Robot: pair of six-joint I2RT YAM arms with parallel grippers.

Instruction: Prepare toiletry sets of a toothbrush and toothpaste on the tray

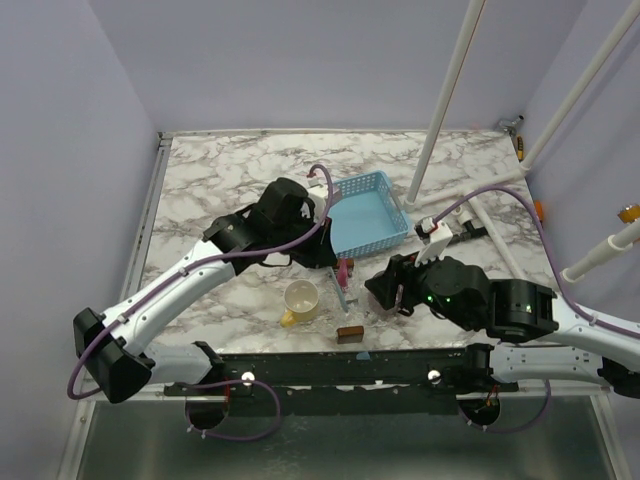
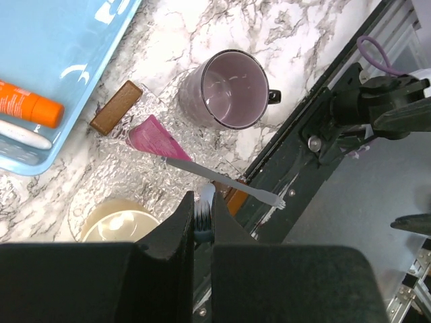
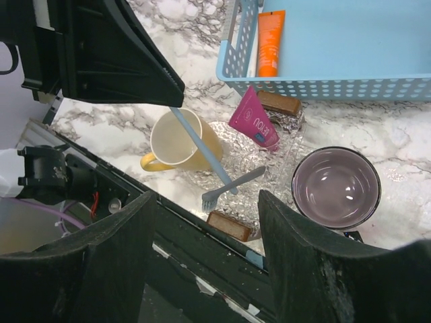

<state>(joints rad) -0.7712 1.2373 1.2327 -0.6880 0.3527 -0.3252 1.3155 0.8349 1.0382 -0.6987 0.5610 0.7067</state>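
**Q:** Where is the toothbrush (image 3: pixel 202 145)?
**A:** Clenched in the left claw (image 2: pixel 203 212), its blue handle slanting down just right of the yellow mug (image 3: pixel 176 140).
**Q:** The right claw (image 3: pixel 205 198)?
**A:** Released, empty, high up near the purple mug. Orange toothpaste (image 3: pixel 271 40) lies in the tray (image 3: pixel 323 87). Pink toothpaste (image 3: pixel 254 124) lies on the desk beside its near wall.

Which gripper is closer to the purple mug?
Right. The right gripper hangs open high up near the purple mug. The left gripper is farther off, across the pink tube, holding the blue toothbrush by the yellow mug.
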